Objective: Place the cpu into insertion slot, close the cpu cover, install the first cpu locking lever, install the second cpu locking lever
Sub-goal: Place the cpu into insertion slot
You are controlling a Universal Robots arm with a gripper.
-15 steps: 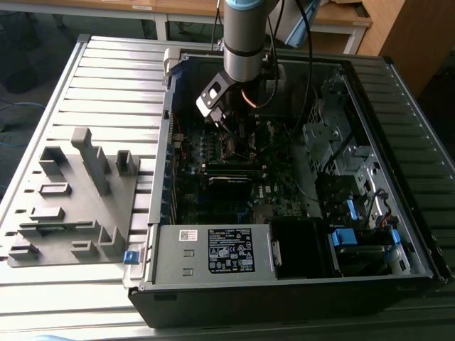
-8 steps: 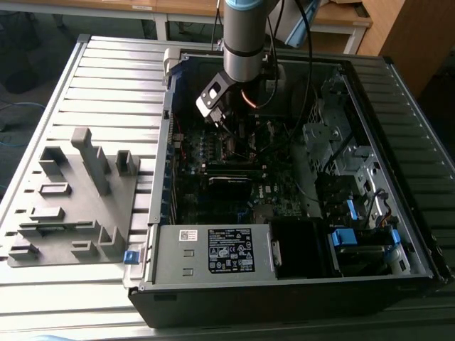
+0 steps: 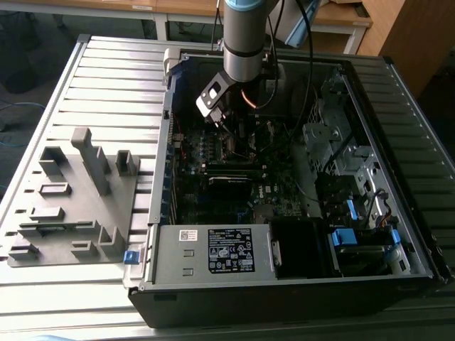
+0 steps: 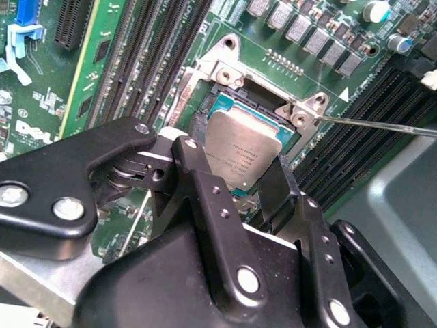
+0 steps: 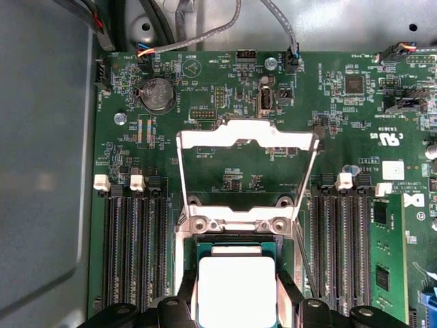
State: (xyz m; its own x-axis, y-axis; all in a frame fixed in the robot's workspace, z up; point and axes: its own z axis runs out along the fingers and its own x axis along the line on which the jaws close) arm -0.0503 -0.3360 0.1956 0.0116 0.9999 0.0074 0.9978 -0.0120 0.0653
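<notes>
gripper (image 4: 243, 149) grips cpu (image 4: 239, 162) by two sides | cpu right at insertion slot (image 4: 263, 94) | cpu cover (image 5: 247, 135) stands open

Only "DELL" on the circuit board legible; the white label (image 3: 231, 250) on the grey power supply housing (image 3: 174, 261) carries fine print and symbols too small to read, same for the faint lines on the cpu (image 4: 242, 147) top. On the circuit board (image 5: 225, 89) a triangle sign (image 5: 192, 67) is printed; a white triangle (image 4: 348, 93) sits just beside one corner of the insertion slot (image 4: 232, 74)
</notes>
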